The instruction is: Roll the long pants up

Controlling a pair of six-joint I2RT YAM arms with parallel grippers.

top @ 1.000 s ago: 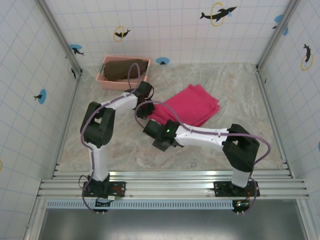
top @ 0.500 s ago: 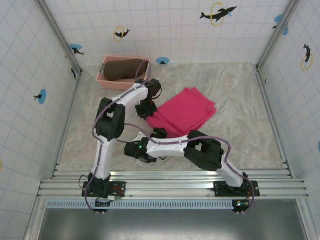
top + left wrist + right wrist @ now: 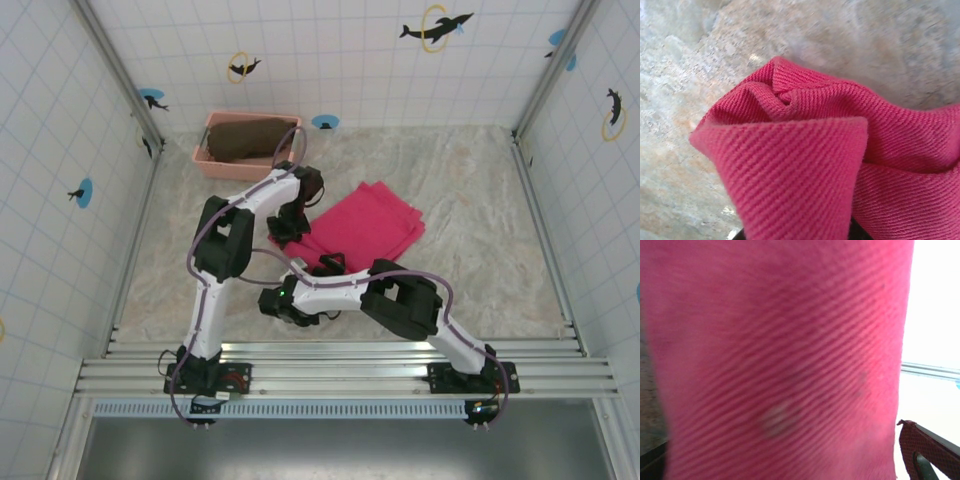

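Note:
The long pants (image 3: pixel 368 220) lie folded as a magenta-pink slab on the stone-patterned table. My left gripper (image 3: pixel 288 228) is at their left edge, shut on a raised fold of the fabric (image 3: pixel 805 165) that bunches up toward the camera and hides the fingertips. My right gripper (image 3: pixel 322 268) sits at the pants' near-left corner with its arm folded back on itself. Pink cloth (image 3: pixel 780 365) hangs right across the right wrist view. That gripper's dark fingers (image 3: pixel 922 455) show far apart at the bottom corners, so it stands open.
A pink basket (image 3: pixel 205 158) holding a dark brown cloth (image 3: pixel 245 138) stands at the back left, just behind the left arm. Tiled walls close in the left, right and back. A metal rail (image 3: pixel 340 365) runs along the near edge.
The right arm has folded and swung its wrist left and nearer, in under the pants' near corner. The left gripper moved slightly left and nearer at the pants' left edge, and the pants slid slightly left.

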